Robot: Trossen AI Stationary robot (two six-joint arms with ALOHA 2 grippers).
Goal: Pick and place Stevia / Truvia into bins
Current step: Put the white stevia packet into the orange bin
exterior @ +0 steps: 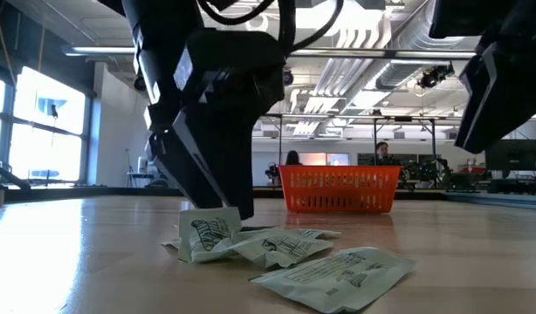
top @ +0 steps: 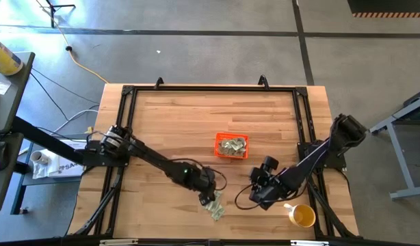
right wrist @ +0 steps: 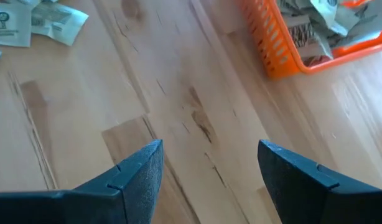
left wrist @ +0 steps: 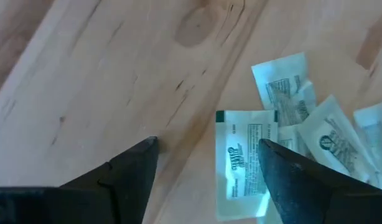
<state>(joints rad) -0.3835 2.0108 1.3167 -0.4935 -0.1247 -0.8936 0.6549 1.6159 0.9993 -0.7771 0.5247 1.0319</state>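
A small heap of pale green and white Stevia packets [top: 214,206] lies flat on the wood near the table's near edge, and shows again in the low view [exterior: 285,253]. The orange bin [top: 231,145] sits mid-table with several packets inside. My left gripper [left wrist: 206,158] is open and low over the heap's edge. One finger is over bare wood and the other is at the side of one packet [left wrist: 241,158], which lies between them. My right gripper [right wrist: 209,155] is open, above bare wood to the right of both the heap and the bin [right wrist: 290,43]. My left gripper comes down at the heap from above, its open fingers on either side of one packet [left wrist: 237,177] that lies flat on the table. In the low view a finger [exterior: 229,196] reaches down to the packets. I cannot tell whether it touches them.
A yellow-and-white cup [top: 302,216] stands near the table's near right corner, close beside the right arm. A black frame [top: 210,87] runs along the table's edges. Bare wood lies between the heap and the bin and across the table's far half.
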